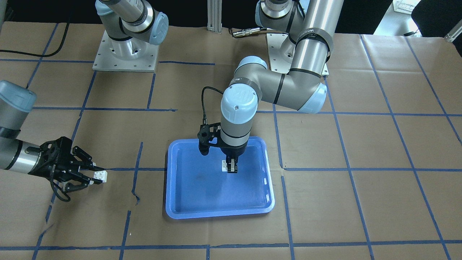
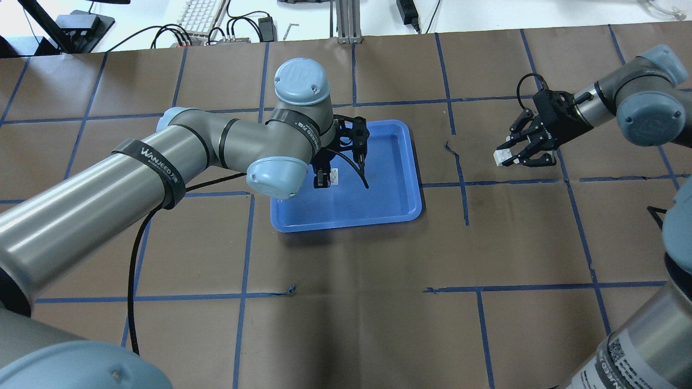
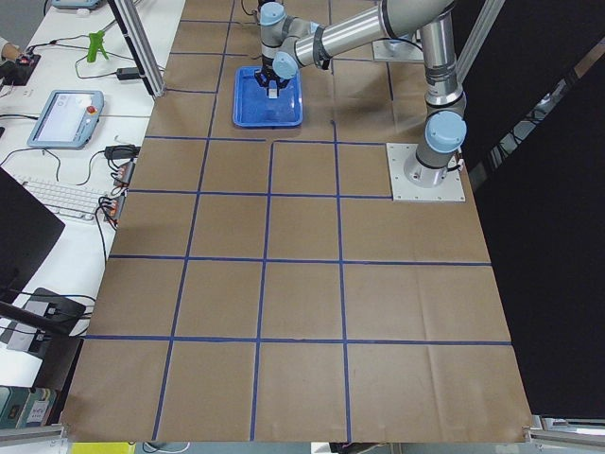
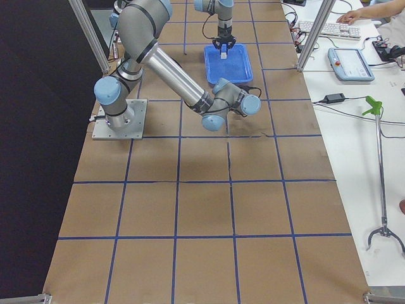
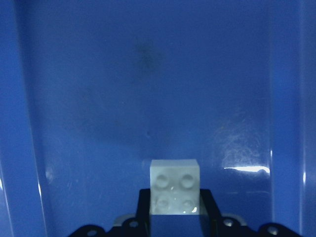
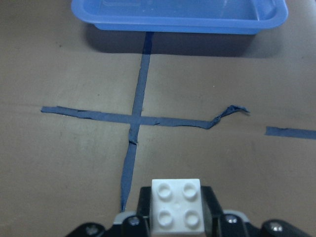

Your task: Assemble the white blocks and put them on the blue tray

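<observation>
The blue tray [image 1: 216, 195] lies in the middle of the table; it also shows in the overhead view [image 2: 389, 200]. My left gripper [image 1: 232, 167] points straight down over the tray's inside and is shut on a white block [image 1: 225, 165], studs facing the wrist camera [image 5: 175, 185]. I cannot tell whether that block touches the tray floor. My right gripper [image 2: 505, 154] is off the tray, low over the brown paper, and is shut on the second white block [image 2: 501, 156], which also shows in the right wrist view [image 6: 176, 205]. The two blocks are far apart.
Brown paper with a blue tape grid covers the table [image 2: 357, 302]. A torn tape end [image 6: 229, 112] lies between my right gripper and the tray's rim [image 6: 177, 22]. The arm base plates [image 1: 124, 54] stand at the robot's side. Keyboards and cables lie beyond the far table edge.
</observation>
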Controlling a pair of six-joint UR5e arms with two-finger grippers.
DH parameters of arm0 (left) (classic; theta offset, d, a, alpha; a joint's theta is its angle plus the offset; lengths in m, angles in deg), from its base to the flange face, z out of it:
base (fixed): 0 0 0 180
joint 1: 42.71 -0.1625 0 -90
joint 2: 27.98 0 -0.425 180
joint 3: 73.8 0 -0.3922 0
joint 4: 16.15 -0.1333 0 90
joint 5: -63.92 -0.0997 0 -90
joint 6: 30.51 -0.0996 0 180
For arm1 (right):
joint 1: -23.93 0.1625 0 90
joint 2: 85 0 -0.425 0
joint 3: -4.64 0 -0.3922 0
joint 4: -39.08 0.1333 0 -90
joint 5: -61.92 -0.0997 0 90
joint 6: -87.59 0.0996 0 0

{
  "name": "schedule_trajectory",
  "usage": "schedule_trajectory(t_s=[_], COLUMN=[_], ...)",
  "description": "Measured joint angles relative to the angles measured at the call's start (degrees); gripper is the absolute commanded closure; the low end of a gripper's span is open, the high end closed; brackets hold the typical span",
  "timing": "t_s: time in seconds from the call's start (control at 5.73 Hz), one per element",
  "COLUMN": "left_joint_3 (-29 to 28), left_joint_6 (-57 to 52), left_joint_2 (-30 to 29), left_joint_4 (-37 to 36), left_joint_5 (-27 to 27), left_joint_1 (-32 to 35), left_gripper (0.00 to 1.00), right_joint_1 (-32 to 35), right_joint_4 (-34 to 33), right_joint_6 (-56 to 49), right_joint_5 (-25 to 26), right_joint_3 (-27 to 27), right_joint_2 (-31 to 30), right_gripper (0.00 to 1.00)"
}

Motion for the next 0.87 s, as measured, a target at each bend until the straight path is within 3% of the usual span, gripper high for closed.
schedule_trajectory(t_s=[0.17, 0.35, 0.52, 0.87], left_joint_3=[0.1, 0.2, 0.2, -0.2], left_joint_6=[-0.2, 0.5, 1.3, 2.6], left_joint_2=[-1.5, -2.6, -3.0, -2.4], left_joint_4=[-2.0, -3.4, -4.4, -3.3], left_joint_5=[0.0, 0.0, 0.0, 0.0], left_joint_1=[0.1, 0.1, 0.1, 0.1], left_gripper=[0.84, 0.54, 0.02, 0.05], right_joint_1=[0.3, 0.7, 1.7, 5.4], right_joint_4=[0.5, 0.6, 0.4, -0.2], right_joint_6=[4.3, 8.2, 11.8, 17.5], right_joint_5=[-0.1, -0.3, -0.4, -1.2], right_joint_3=[1.6, 4.2, 6.7, 8.5], right_joint_2=[-4.0, -8.0, -11.9, -15.0], right_gripper=[0.74, 0.74, 0.74, 0.74])
